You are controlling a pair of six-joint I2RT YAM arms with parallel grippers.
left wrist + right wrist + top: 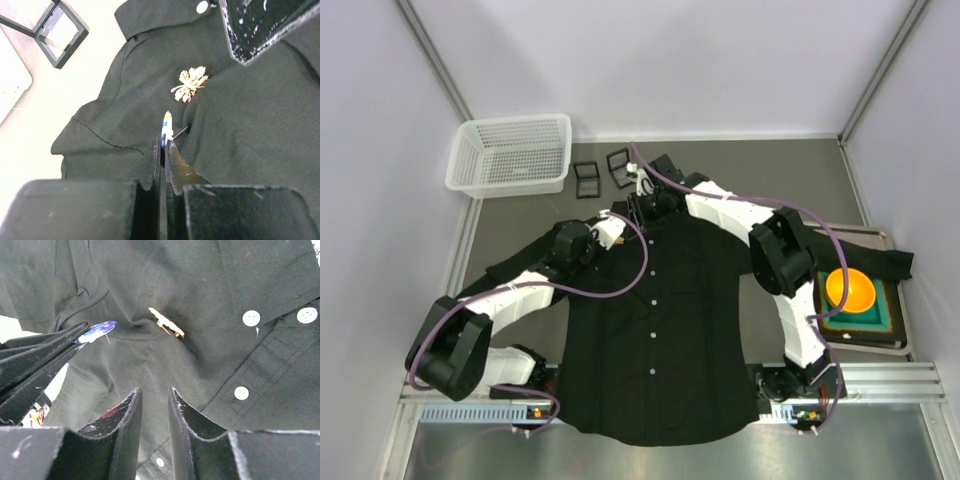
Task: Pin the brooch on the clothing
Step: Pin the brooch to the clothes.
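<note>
Held brooch: a small blue-and-white brooch (166, 126) with a yellow patch and a thin metal pin is held on edge just above the shirt's upper chest, below the collar. Whether the pin touches the cloth cannot be told.
Left gripper (164, 148): clenched on the blue-and-white brooch, which sticks out past the fingertips.
Second brooch: a gold leaf-shaped brooch (189, 84) lies on the cloth near the held one, apart from it. The fabric puckers around it, and whether it is fastened cannot be told.
Clothing: a black long-sleeved button-up shirt (670, 350) lies flat, front up, collar at the far end and sleeves spread to both sides. Small white buttons (251, 318) run down its front.
Right gripper (154, 395): poised over the chest facing the left one, jaws a narrow gap apart with nothing between them.
Table: grey-brown surface (770, 170) under the shirt.
Far edge: two clear display cases with black frames (588, 180) beyond the collar; a white mesh plastic basket (505, 185) at the far left.
Right side: an orange bowl (850, 290) on a green tray (882, 318).
</note>
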